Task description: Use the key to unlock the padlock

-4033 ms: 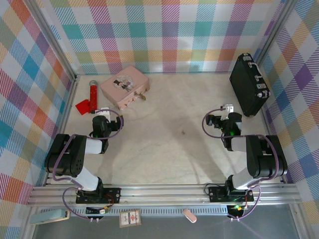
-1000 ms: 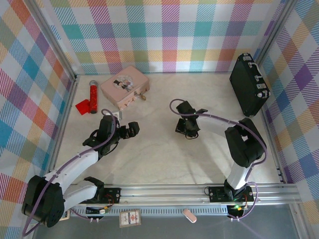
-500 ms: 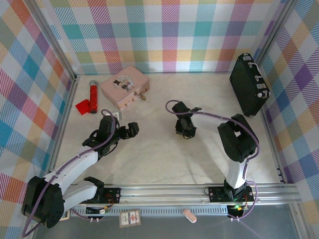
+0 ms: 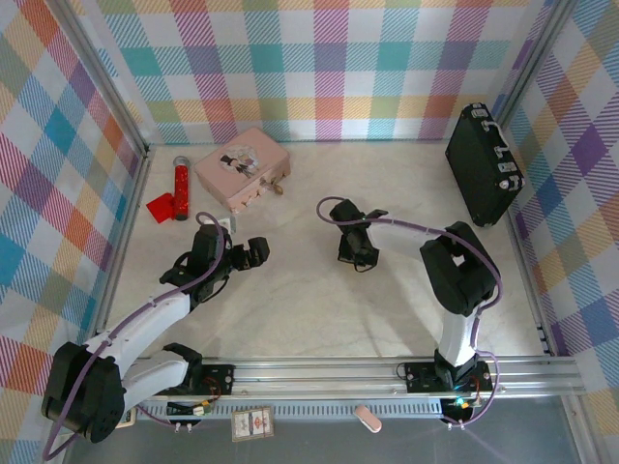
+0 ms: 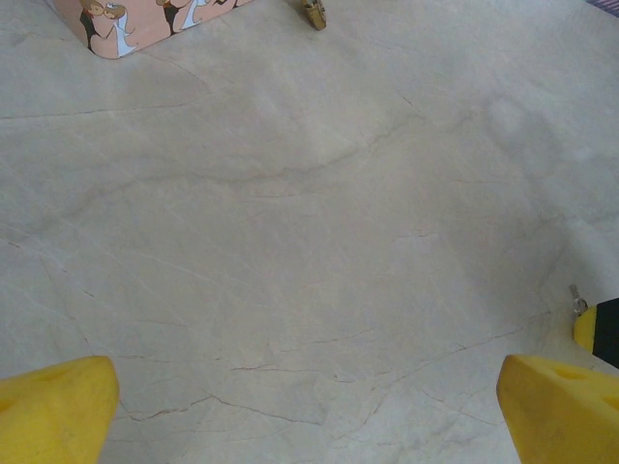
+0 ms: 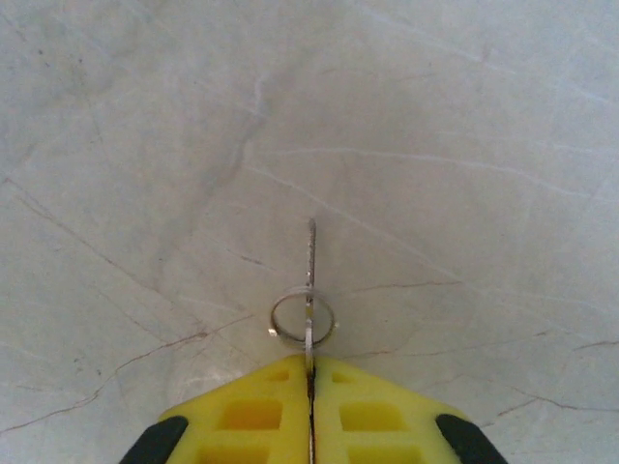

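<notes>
**Plaid walls (image 4: 329,58), a thin pinch, a lock far off**

Seen from above, the pale worktop (image 4: 319,309) has the padlock (image 4: 278,188) far back, just beside the front edge of the pink tin (image 4: 242,166). A red cylinder (image 4: 179,182) lies left of the tin, and a black case (image 4: 484,164) stands by the right wall. The right gripper (image 4: 358,257) is low at mid-worktop, well apart from the padlock. The left gripper (image 4: 254,251) hovers on the near side of the tin.

On the left wrist camera, its yellow fingertips (image 5: 53,406) stand wide apart over bare worktop and hold nothing. The padlock sits at the top edge, free and unsteadied. If nothing braces the small body, I judge that a push from the key would slide or tip it instead of seating in the keyhole.

On the right wrist camera, the jaws are pressed together on the head of the key (image 6: 310,266). Its blade is edge-on and points straight ahead, and a ring (image 6: 302,318) is looped just past the fingertips. Whether the blade is clear of the worktop I cannot tell.

The hold is only on a thin flat part, so the key could swivel or slip out during the carry. The loose ring could swing and snag. The keyhole's facing is too small to read, so the blade may arrive misaligned.
</notes>
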Action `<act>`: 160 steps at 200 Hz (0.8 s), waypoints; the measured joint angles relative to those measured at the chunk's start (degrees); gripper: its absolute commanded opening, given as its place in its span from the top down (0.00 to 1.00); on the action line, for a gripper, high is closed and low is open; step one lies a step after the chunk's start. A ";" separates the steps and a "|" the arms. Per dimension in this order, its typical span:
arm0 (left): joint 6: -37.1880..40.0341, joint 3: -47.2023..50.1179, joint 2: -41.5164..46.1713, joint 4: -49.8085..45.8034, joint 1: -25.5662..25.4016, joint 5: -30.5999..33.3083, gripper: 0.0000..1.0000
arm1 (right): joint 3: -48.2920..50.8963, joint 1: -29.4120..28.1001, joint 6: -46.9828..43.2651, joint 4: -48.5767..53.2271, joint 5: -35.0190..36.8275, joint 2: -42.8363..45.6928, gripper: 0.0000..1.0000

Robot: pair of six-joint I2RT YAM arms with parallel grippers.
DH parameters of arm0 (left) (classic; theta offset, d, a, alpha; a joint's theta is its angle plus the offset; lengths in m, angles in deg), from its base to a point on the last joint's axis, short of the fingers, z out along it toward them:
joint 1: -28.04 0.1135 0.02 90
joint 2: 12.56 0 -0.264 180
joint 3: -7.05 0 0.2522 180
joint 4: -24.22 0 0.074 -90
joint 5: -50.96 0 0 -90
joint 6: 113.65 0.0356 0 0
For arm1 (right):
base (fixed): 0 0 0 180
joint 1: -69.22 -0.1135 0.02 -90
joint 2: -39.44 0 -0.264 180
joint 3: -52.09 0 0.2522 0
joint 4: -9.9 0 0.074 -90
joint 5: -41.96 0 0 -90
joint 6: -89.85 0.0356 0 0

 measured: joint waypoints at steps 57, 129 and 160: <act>-0.02 0.00 0.02 -0.09 0.00 0.46 0.00 | 3.58 -1.57 -3.58 -5.51 -0.87 4.87 1.00; -0.46 3.37 11.76 0.52 0.00 1.64 0.00 | 18.64 -10.25 -21.11 -35.41 -14.01 21.42 1.00; -1.14 6.03 18.12 1.84 0.00 1.44 0.00 | 22.91 -12.22 -26.14 -47.50 -19.21 21.79 1.00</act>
